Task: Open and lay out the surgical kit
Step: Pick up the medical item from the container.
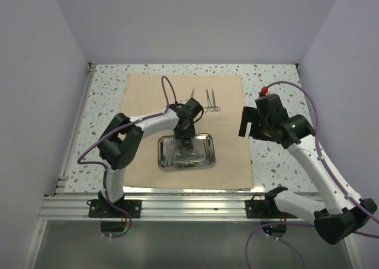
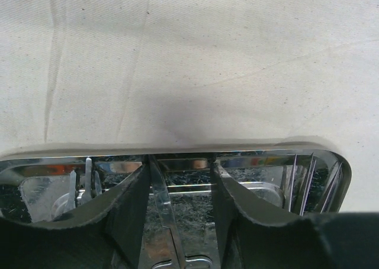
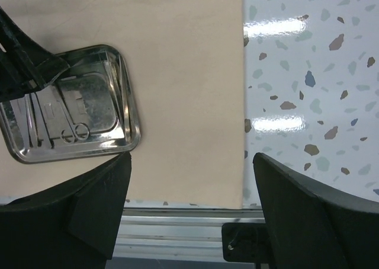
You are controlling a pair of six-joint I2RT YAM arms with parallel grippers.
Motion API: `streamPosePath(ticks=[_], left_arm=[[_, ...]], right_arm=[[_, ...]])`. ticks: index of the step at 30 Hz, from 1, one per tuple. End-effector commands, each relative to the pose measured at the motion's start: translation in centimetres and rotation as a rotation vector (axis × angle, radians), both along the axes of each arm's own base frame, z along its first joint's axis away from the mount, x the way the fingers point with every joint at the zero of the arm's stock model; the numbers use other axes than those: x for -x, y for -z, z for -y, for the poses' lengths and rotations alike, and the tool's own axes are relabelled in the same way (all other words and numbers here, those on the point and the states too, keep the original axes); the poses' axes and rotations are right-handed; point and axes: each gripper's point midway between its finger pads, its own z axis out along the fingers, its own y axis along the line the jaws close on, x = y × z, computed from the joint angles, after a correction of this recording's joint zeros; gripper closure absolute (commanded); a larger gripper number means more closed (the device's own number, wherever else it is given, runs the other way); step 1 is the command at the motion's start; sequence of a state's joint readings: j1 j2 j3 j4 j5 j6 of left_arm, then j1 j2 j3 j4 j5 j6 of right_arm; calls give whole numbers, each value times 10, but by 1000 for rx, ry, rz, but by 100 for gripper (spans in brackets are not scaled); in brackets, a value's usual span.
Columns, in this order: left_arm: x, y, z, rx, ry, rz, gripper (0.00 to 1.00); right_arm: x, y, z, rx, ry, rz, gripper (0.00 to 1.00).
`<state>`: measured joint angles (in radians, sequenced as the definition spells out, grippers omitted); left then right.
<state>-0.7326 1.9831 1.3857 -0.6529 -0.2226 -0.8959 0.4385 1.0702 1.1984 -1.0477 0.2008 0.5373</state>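
The tan cloth wrap (image 1: pixel 228 141) lies spread flat on the table. On it stands the shiny steel tray (image 1: pixel 208 154), also seen in the wrist views (image 2: pixel 249 155) (image 3: pixel 128 118). My left gripper (image 1: pixel 185 140) reaches down into the tray. Its jaws (image 2: pixel 180 173) stand apart on either side of a slim pair of scissors (image 2: pixel 160 205). The blade lies against the left finger (image 2: pixel 127 207), with a gap to the right finger. More instruments (image 2: pixel 302 180) lie in the tray. Two scissors (image 1: pixel 211 101) and tweezers (image 1: pixel 191 93) lie on the cloth behind. My right gripper (image 1: pixel 249 124) hovers open and empty over the cloth's right edge (image 3: pixel 192 162).
Speckled tabletop (image 3: pixel 308 79) shows to the right of the cloth. An aluminium rail (image 1: pixel 189 205) runs along the near edge. White walls enclose the table on the left, back and right.
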Motion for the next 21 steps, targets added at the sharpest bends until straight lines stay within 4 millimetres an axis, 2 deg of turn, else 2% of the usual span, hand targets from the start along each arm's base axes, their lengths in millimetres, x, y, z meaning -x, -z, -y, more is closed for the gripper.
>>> streamPosePath(ticks=[1,3,6,7,9,10,14,17,19,21], left_arm=[[-1,40,-17,-62,-7,-38,53],[7,48,-21,-71,-4,-61,56],[16,60,-27,-82,-4,-85,66],[18,63,-28,-87,1,-92,77],[21,71,-31,-97,8,-108,87],[22,73,-31,-97,12,-111,99],[22,74,-29,-93,33,-113,100],[13,51,-24,-69,43,-71,100],[8,27,-22,-63,52,-38,100],[-6,-4,-16,-39,52,25,100]], right_arm=[[-8,-13,2,4,36,40,13],[-9,-11,4,18,38,35,12],[-11,-8,4,26,42,31,12],[-11,-6,4,27,43,25,12],[-12,-5,4,28,44,22,12],[-13,-4,3,28,44,21,12],[-17,-1,0,24,45,15,12],[-20,-2,-2,22,44,17,13],[-22,-3,-3,18,42,23,13],[-23,-3,-3,20,43,27,13]])
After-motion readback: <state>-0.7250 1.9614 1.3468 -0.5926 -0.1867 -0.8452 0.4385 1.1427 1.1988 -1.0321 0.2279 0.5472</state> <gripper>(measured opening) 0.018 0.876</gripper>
